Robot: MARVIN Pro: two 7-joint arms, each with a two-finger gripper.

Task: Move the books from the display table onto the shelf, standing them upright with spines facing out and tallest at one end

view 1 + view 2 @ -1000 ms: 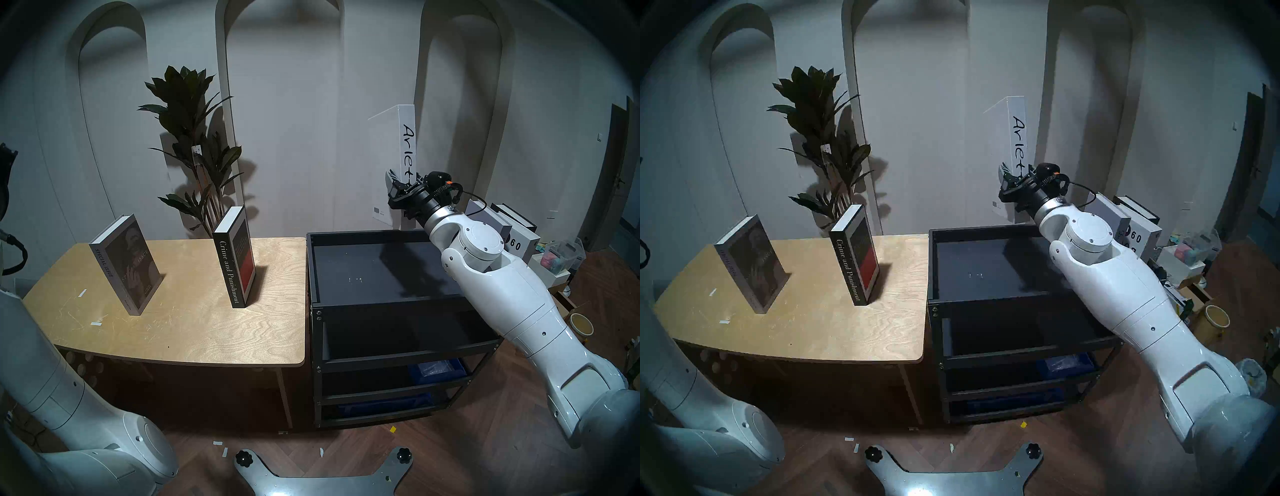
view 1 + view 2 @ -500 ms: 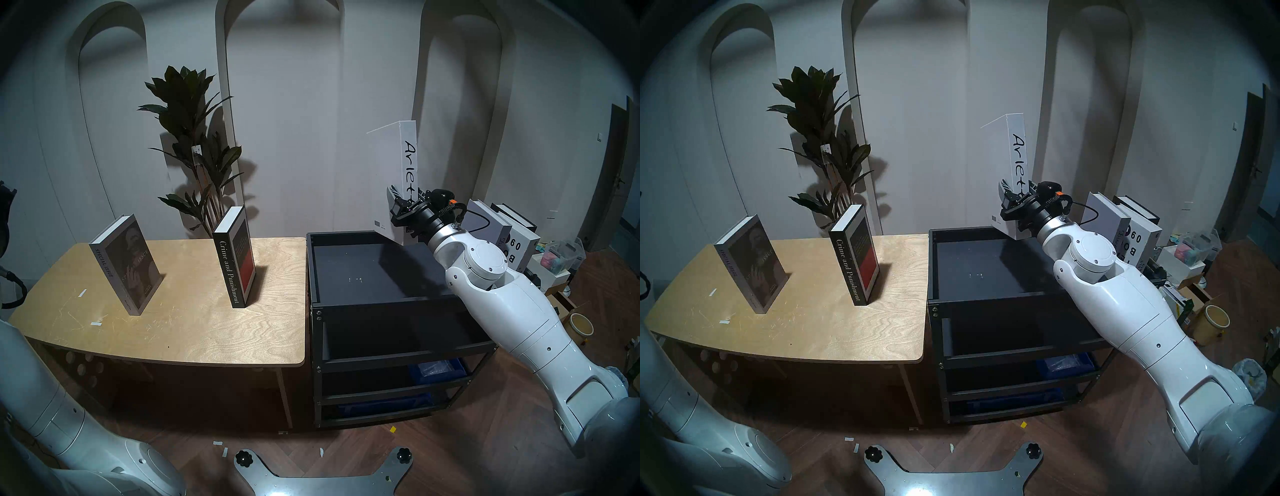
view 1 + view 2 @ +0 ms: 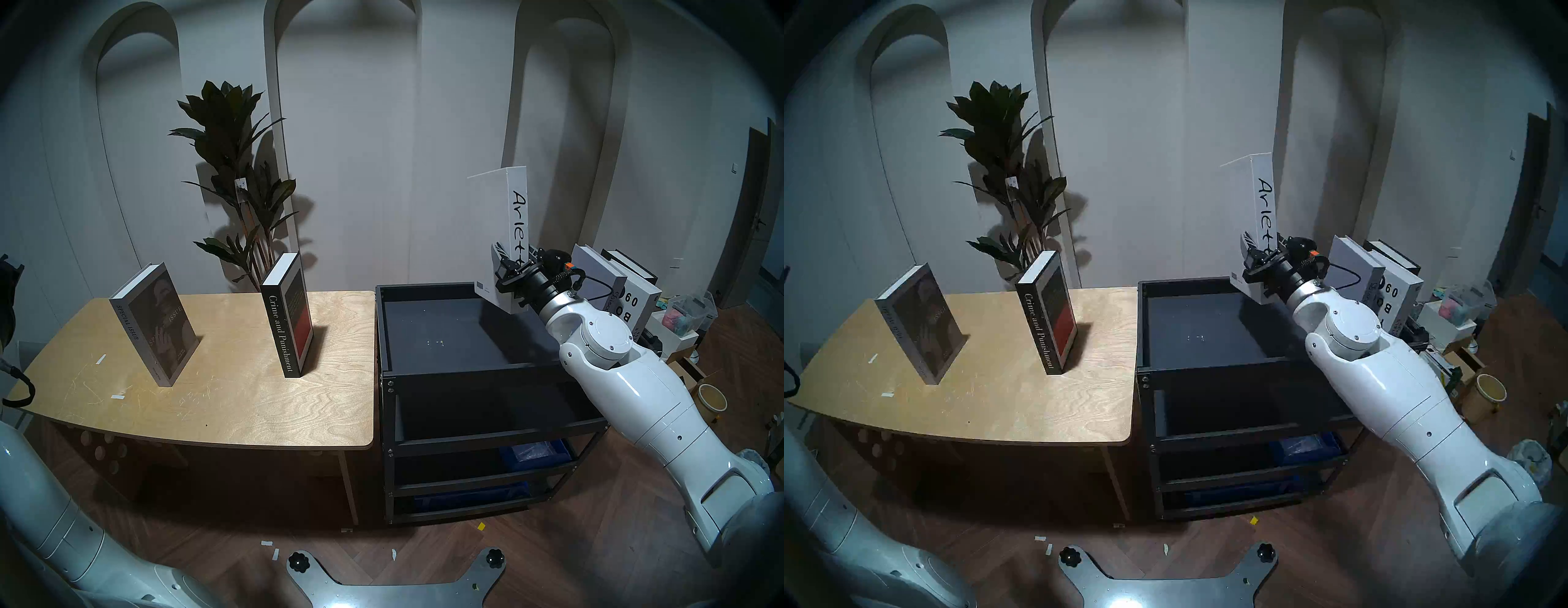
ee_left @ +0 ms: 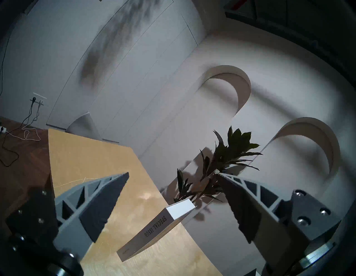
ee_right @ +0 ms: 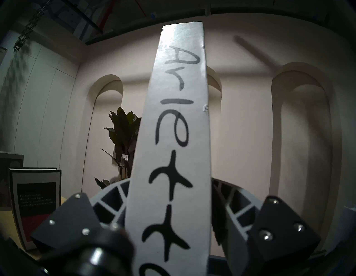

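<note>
Head stereo left view puts the white Arietta book [image 3: 511, 237] at right of centre, upright with its spine toward the camera, its lower corner hanging just above the far right part of the shelf [image 3: 428, 373] top tray, not yet resting on it. The right gripper [image 3: 514, 268] pinches the book low on the spine, fingers pressed against both covers, as the right wrist view confirms. Two more books stand at centre left on the display table [image 3: 237, 407]: Crime and Punishment [image 3: 287, 314] and SPECIAL ISSUE [image 3: 153, 325]. The left gripper [image 4: 171, 206] hangs spread and empty, aimed toward SPECIAL ISSUE. The risk, I judge, is the low grip on a tall book: it may pivot between the pads, catch the tray's raised rim, or topple once released if not set against the books to its right.
</note>
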